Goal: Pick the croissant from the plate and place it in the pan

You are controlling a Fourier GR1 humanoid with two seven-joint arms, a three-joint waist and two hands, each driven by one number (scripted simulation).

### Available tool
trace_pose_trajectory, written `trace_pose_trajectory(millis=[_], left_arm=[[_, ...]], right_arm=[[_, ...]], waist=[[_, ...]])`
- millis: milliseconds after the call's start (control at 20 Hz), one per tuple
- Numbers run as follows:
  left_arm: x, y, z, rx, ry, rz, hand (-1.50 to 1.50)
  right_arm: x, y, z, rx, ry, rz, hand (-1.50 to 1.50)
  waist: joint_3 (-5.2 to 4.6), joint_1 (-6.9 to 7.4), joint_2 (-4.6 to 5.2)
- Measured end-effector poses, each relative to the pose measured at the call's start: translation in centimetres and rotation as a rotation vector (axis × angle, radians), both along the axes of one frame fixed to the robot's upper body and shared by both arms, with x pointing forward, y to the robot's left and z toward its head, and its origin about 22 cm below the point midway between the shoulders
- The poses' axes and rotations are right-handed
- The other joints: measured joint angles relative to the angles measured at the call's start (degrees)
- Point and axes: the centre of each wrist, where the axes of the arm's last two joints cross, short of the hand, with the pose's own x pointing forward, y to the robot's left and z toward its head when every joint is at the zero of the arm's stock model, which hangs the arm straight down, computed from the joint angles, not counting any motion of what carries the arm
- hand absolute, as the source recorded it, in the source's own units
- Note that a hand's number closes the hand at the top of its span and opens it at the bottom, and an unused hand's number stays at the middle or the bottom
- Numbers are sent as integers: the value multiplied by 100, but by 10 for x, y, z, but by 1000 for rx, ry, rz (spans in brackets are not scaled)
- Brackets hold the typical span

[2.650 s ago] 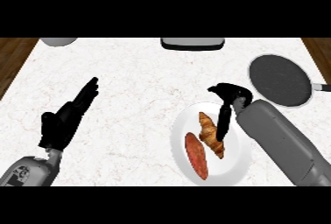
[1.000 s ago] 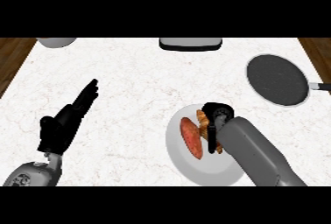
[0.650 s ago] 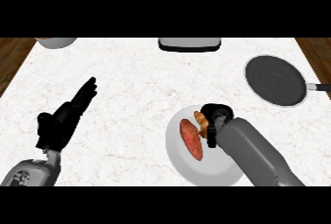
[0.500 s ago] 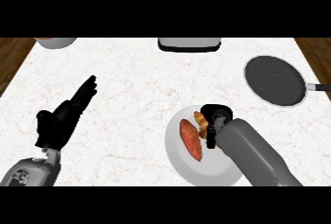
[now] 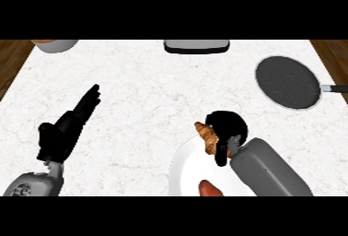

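The brown croissant [image 5: 207, 137] shows over the far rim of the white plate [image 5: 185, 168], at the lower middle of the head view. My right hand [image 5: 228, 125] is curled against the croissant's right side and covers part of it, shut on it. The dark round pan [image 5: 288, 82] lies at the far right of the counter, apart from the hand, with its handle [image 5: 335, 87] pointing right. My left hand [image 5: 68, 126] rests open at the left, fingers straight and pointing away.
A red sausage [image 5: 209, 189] lies on the plate near the lower edge. A grey bowl [image 5: 54, 44] stands at the far left corner, and a grey-and-black object [image 5: 196, 46] at the far middle. Wooden floor [image 5: 12, 60] borders the white counter on both sides.
My right hand has closed round the croissant. The plate and sausage now show lower in the view, so the croissant sits at the plate's far rim. The left hand and pan stayed put.
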Motion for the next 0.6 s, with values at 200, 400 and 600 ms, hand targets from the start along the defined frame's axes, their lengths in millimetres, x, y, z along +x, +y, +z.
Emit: trace_pose_trajectory(millis=[200,400,600], left_arm=[[-1,6,3,2,2,22,0],[-6,8,-1,-3,8,36,0],[-4,8,-2,-1,7,35,0]], right_arm=[[-25,-10,22,120,-258,46,150],[-50,-24,48,176,-536,66,150],[-79,-35,71,245,-761,56,150]], waist=[[12,-137,-42],[14,-180,-56],[12,-169,-31]])
